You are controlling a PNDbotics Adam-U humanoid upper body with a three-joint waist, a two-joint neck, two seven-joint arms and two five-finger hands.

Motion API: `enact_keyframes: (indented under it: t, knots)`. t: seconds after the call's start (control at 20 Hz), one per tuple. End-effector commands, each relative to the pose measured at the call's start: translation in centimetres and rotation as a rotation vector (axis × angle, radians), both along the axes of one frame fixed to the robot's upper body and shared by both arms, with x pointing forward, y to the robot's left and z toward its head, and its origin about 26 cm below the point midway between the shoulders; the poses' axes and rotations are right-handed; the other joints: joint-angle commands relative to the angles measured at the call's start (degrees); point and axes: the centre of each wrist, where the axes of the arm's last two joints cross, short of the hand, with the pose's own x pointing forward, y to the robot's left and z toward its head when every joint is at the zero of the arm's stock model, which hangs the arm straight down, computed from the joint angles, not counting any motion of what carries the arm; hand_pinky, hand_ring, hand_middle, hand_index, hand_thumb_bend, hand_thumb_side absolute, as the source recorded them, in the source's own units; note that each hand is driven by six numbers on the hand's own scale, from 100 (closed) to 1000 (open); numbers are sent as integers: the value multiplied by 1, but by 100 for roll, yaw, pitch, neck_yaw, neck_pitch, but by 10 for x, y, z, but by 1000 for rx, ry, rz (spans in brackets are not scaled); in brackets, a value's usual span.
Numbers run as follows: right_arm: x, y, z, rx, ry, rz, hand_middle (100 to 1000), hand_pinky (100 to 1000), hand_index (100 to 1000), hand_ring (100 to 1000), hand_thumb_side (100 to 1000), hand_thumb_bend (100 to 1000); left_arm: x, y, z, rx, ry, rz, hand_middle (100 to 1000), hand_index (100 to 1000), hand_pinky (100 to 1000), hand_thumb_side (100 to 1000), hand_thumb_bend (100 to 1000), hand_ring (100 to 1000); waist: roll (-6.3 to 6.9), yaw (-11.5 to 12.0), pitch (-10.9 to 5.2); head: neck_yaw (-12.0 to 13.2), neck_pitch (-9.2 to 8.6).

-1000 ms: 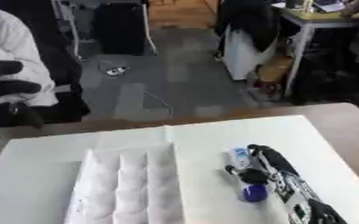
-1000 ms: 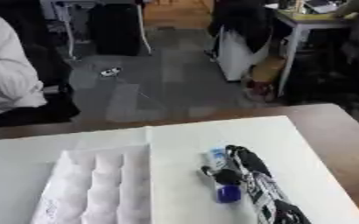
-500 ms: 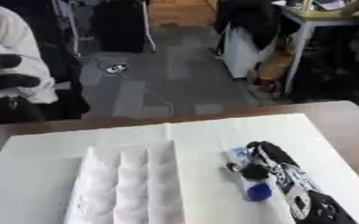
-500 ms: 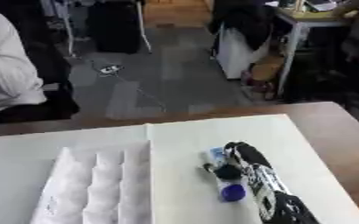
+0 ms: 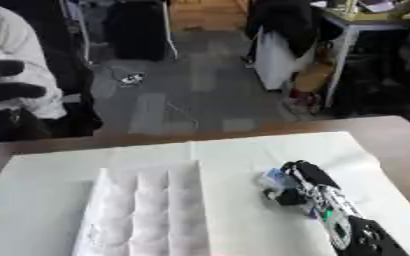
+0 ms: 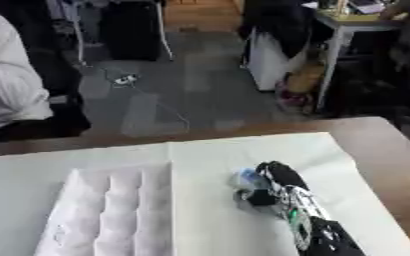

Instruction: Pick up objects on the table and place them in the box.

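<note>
A white box [image 5: 147, 210] with a grid of small compartments lies on the white-covered table, left of centre. My right hand [image 5: 318, 187] reaches in from the lower right, to the right of the box. Its fingers are curled over a small blue and white object [image 5: 273, 178] that rests on the cover. A dark part of that object [image 6: 261, 198] shows under the thumb side. The object does not look lifted. My left hand shows at the far left edge of the left eye view.
The brown table edge [image 5: 401, 135] is bare at the far right. A seated person in white [image 5: 16, 55] is beyond the far left corner. Chairs and desks stand on the grey floor behind.
The camera has not moved. My right hand stays on the blue and white object, and the blue end below the fingers now looks darker and more covered.
</note>
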Motion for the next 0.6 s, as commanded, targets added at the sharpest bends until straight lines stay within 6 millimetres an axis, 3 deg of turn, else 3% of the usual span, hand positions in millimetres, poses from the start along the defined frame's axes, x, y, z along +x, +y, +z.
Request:
enact_keyframes:
  t: [0.05,0.15,0.2,0.25,0.3,0.35,0.4,0.45,0.6]
  knots:
    - [-2,-2,-12,-32,61,-10,687,376,844,494,726,517,-4,-1,7,7,-30,-13,786,827,440,864,540,685,-8,7,-70,-70,42]
    - [-2,-4,-15,-50,75,-17,622,273,778,449,576,453,-4,-1,7,9,-28,-13,786,828,441,864,539,685,-21,4,-85,-77,60]
    - [-2,-4,-15,-61,71,-19,527,129,681,346,539,370,-4,-1,7,9,-28,-14,786,828,441,864,539,686,-25,3,-89,-79,61]
    - [-2,-5,-12,-79,38,-20,466,100,622,268,560,301,-4,-1,7,8,-27,-14,786,828,441,864,539,686,-28,3,-95,-81,56]
    - [-2,-5,-11,-96,-1,-21,449,100,603,246,575,273,-4,-1,7,7,-28,-14,786,828,441,864,539,686,-29,2,-98,-82,51]
    - [-2,-5,-7,-116,-57,-19,210,100,415,100,753,100,-4,-1,7,7,-28,-14,786,828,442,864,539,686,-29,1,-102,-79,50]
    - [-2,-6,-6,-133,-111,-17,259,100,453,100,707,100,-4,-1,7,7,-28,-14,786,828,442,864,539,686,-28,0,-103,-78,46]
    - [-2,-6,-4,-155,-165,-11,100,100,357,100,858,100,-4,-1,7,7,-28,-14,786,828,442,864,539,687,-26,-1,-106,-80,43]
    - [-3,-6,-6,-209,-280,15,100,100,344,100,903,100,-4,0,7,8,-28,-14,786,828,441,864,539,686,-15,-9,-105,-93,24]
